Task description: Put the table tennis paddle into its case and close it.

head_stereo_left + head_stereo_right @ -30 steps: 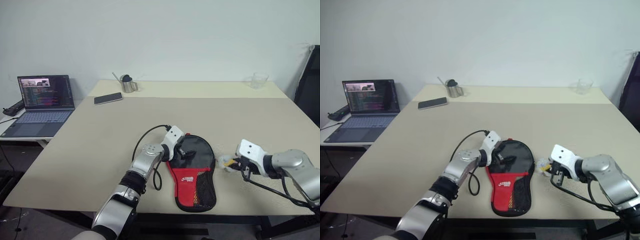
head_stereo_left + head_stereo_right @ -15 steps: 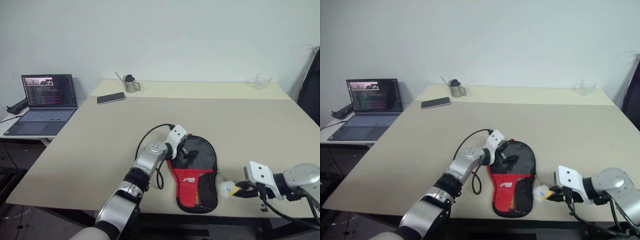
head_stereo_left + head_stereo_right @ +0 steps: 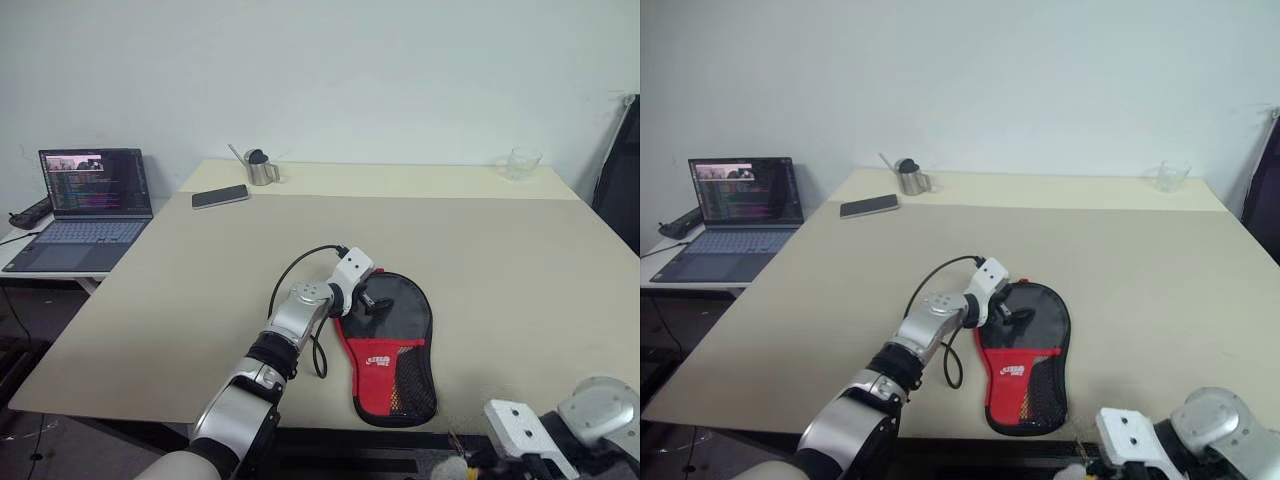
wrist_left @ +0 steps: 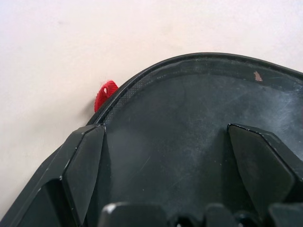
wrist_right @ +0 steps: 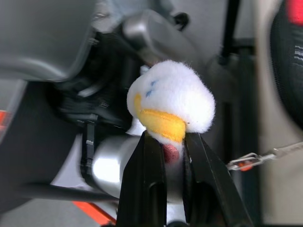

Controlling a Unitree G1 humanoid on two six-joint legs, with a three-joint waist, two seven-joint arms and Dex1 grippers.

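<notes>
The case (image 3: pixel 391 345) lies flat on the desk (image 3: pixel 500 250) near its front edge, grey-black round end away from the robot, red part with the mesh pocket toward it. The left claw (image 3: pixel 372 302) rests on that grey-black end with its two fingers spread wide; the left wrist view shows both black fingers (image 4: pixel 85 165) apart and pressed against the dark fabric, with a small red loop (image 4: pixel 104 92) poking out just beyond the case's rim, a detail the head views show only tiny. The right claw (image 5: pixel 166 156) sits well to the right of the case, down past the desk's front edge; its wrist view shows the fingers clamped together on the white-yellow charm (image 5: pixel 171 104), with a thin chain (image 5: pixel 265 155) beside them. The case carries a white logo (image 3: pixel 378 361) on the red, too small to read. The paddle is probably inside; it cannot be made out.
</notes>
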